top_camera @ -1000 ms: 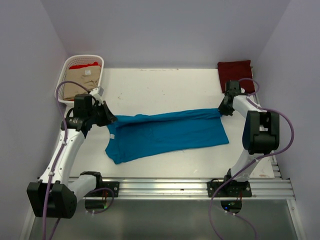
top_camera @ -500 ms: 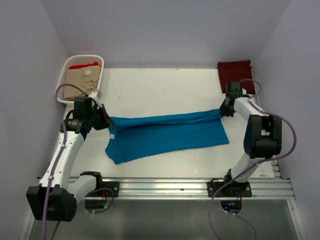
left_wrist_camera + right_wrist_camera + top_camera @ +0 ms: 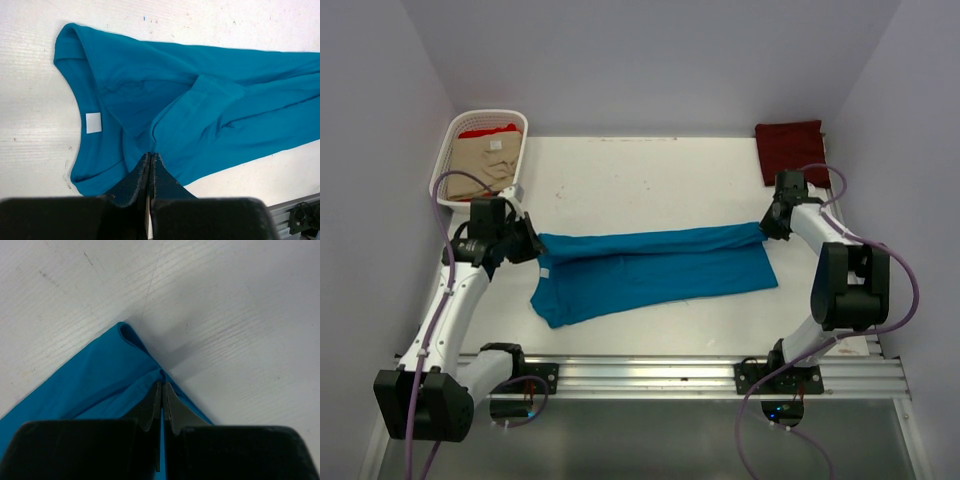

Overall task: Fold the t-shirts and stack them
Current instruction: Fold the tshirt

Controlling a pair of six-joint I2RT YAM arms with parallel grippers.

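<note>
The top external camera sits high above and behind the 2 arm bases. It looks down and forward toward the far wall and is far enough off to take in the whole desk (image 3: 650,170).

The left wrist camera rides just behind the left hand (image 3: 150,167). It looks along the fingers, steeply down, at close range onto the collar end of the teal-blue t-shirt (image 3: 210,115) and its white label (image 3: 93,122).

The right wrist camera sits likewise behind the right hand (image 3: 161,390). It is nearer still and frames only 1 corner of the shirt and bare desk.

All 3 views share that shirt. The 2 wrist views cover its opposite ends and do not overlap.
</note>
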